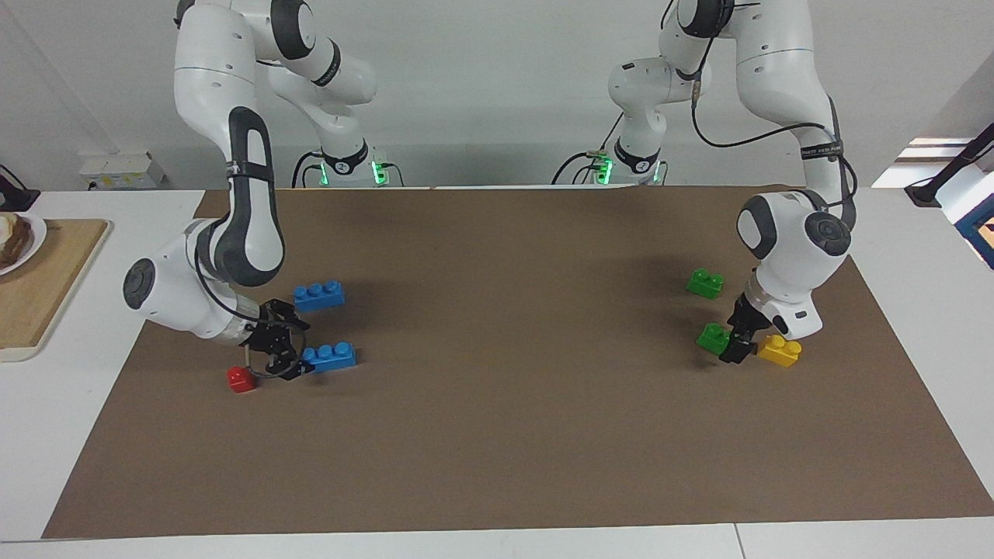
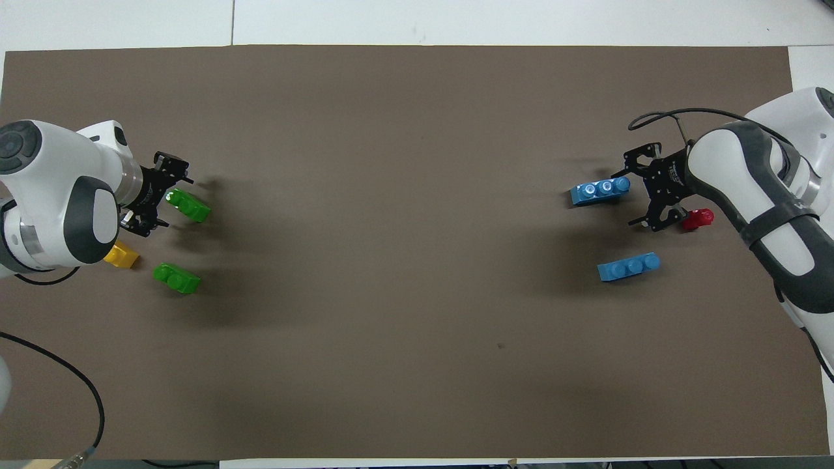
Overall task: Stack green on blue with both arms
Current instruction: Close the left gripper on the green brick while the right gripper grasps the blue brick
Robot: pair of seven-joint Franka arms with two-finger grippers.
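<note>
The green brick [image 1: 713, 338] that is farther from the robots lies at the left arm's end of the table, also in the overhead view [image 2: 189, 206]. My left gripper [image 1: 735, 349] [image 2: 165, 194] is low and open, its fingers on either side of that brick's end. The blue brick [image 1: 331, 356] [image 2: 598, 191] that is farther from the robots lies at the right arm's end. My right gripper [image 1: 290, 358] [image 2: 634, 191] is low and open at that brick's end. A second green brick [image 1: 705, 282] [image 2: 176, 278] and a second blue brick [image 1: 319, 295] [image 2: 629, 267] lie nearer to the robots.
A yellow brick [image 1: 779, 350] [image 2: 122, 255] lies close beside my left gripper. A small red brick [image 1: 241, 379] [image 2: 697, 219] lies beside my right gripper. All lie on a brown mat [image 1: 512, 419]. A wooden board [image 1: 39, 279] lies off the mat at the right arm's end.
</note>
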